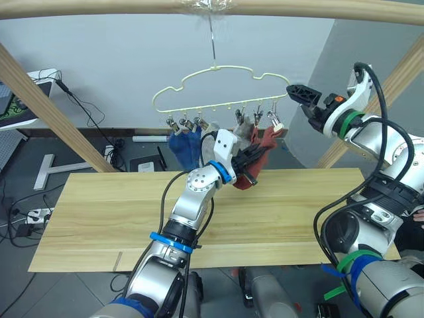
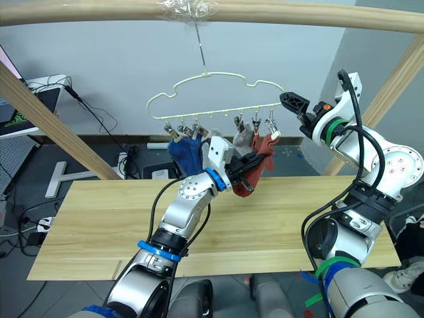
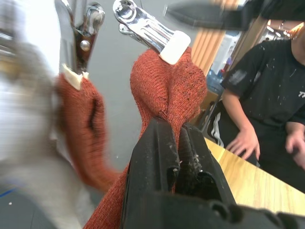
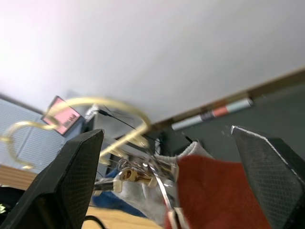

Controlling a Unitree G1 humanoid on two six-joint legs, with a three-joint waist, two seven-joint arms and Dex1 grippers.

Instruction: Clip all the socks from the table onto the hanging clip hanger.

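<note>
Gripping a rust-red sock [image 3: 167, 86] beneath its clip [image 3: 152, 33], the left gripper [image 3: 178, 143] is clenched; the right gripper [image 4: 167, 143] hovers released beside the clip hanger [image 1: 218, 83]

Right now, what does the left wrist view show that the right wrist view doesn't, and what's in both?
Left wrist view alone: the left gripper shut on a rust-red sock held by a metal clip, a second rust-red sock clipped beside it, a person in black, and the table. Right wrist view alone: the open right gripper, the clip hanger wire and a grey sock. Both share rust-red sock fabric and clips.
</note>
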